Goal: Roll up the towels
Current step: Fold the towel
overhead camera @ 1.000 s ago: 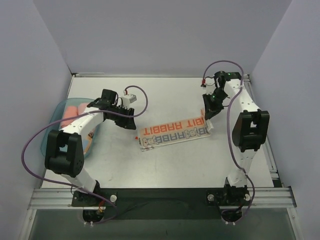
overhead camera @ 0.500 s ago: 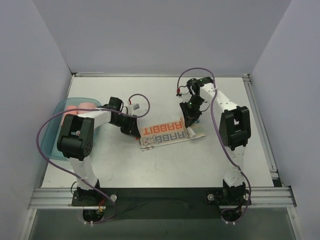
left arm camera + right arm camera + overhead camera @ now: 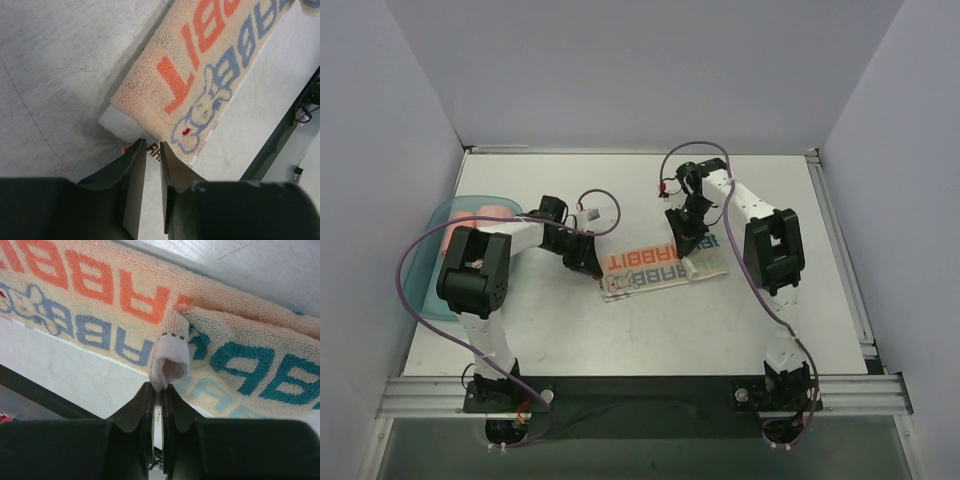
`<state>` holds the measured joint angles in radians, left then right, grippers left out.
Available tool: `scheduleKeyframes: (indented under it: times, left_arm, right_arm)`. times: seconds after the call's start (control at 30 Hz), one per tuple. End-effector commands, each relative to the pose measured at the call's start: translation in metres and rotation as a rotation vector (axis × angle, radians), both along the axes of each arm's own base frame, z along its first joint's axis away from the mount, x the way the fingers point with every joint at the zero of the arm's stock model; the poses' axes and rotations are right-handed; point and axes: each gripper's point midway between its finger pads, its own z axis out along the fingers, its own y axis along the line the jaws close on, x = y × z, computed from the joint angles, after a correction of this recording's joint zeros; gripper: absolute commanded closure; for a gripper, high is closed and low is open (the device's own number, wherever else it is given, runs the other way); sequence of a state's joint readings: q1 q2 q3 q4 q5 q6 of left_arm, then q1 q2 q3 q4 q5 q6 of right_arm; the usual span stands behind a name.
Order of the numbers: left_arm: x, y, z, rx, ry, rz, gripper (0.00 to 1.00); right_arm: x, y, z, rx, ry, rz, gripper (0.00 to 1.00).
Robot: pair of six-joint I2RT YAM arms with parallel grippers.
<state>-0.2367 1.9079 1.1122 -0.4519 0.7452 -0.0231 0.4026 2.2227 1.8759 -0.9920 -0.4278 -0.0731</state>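
RABBIT towel (image 3: 655,268) corner in right hand (image 3: 159,388), opposite end at left hand (image 3: 152,147)

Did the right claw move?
Yes. The right claw moved left, away from the table's right edge, pulling the towel end along with it.

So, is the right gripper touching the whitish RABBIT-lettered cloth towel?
Touching: the right wrist view shows the right gripper shut on an edge of the whitish RABBIT-lettered cloth towel.

The left gripper (image 3: 591,266) is at the left end of a whitish cloth towel with orange-and-teal RABBIT lettering (image 3: 642,264), the right gripper (image 3: 688,260) over its right half. A shallow teal plastic tray (image 3: 423,262) sits well to its left.
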Motion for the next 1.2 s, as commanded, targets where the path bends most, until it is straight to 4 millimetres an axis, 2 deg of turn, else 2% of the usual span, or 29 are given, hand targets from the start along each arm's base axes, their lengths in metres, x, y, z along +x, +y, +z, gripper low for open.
scheduleKeyframes:
  times: [0.0, 0.23, 0.6, 0.63, 0.67, 0.73, 0.77, 0.83, 0.9, 0.97, 1.03, 1.07, 1.13, 1.17]
  left_arm:
    - [0.007, -0.004, 0.000, -0.008, -0.037, -0.007, 0.72]
    - [0.007, -0.003, 0.000, -0.001, -0.040, -0.006, 0.72]
    - [0.008, -0.003, 0.001, -0.002, -0.048, -0.007, 0.71]
    - [0.008, -0.004, 0.004, -0.005, -0.050, -0.008, 0.70]
    - [0.009, -0.004, 0.007, -0.013, -0.057, -0.010, 0.66]
    - [0.008, -0.004, 0.014, -0.026, -0.070, -0.020, 0.65]
    - [0.008, -0.007, 0.026, -0.053, -0.089, -0.027, 0.63]
    - [0.004, -0.007, 0.038, -0.081, -0.130, -0.055, 0.63]
    - [0.002, -0.010, 0.064, -0.108, -0.217, -0.085, 0.63]
    - [-0.002, -0.015, 0.081, -0.111, -0.285, -0.110, 0.62]
    - [-0.004, -0.020, 0.084, -0.092, -0.312, -0.128, 0.62]
    - [-0.008, -0.026, 0.082, -0.085, -0.311, -0.147, 0.63]
    - [-0.009, -0.030, 0.071, -0.053, -0.290, -0.155, 0.65]
    - [-0.010, -0.034, 0.067, -0.048, -0.280, -0.162, 0.66]
  right_arm:
    - [-0.004, 0.012, 0.010, 0.010, 0.016, 0.001, 1.00]
    - [-0.004, 0.022, 0.006, 0.015, 0.019, 0.017, 1.00]
    - [-0.013, 0.031, -0.012, -0.001, 0.067, 0.039, 1.00]
    - [-0.013, 0.031, -0.014, -0.003, 0.071, 0.036, 0.87]
    - [-0.012, 0.031, -0.012, -0.001, 0.069, 0.035, 0.83]
    - [-0.011, 0.031, -0.007, 0.013, 0.059, 0.032, 0.71]
    - [-0.010, 0.033, 0.005, 0.040, 0.044, 0.028, 0.68]
    - [-0.004, 0.029, 0.021, 0.087, 0.021, 0.011, 0.64]
    - [0.000, 0.029, 0.048, 0.166, -0.019, -0.003, 0.63]
    - [0.009, 0.015, 0.066, 0.210, -0.053, -0.040, 0.64]
    - [0.016, 0.000, 0.068, 0.211, -0.068, -0.057, 0.71]
    - [0.023, -0.014, 0.063, 0.198, -0.065, -0.089, 0.74]
    - [0.025, -0.027, 0.053, 0.183, -0.046, -0.107, 0.84]
    - [0.029, -0.037, 0.043, 0.171, -0.029, -0.127, 0.86]
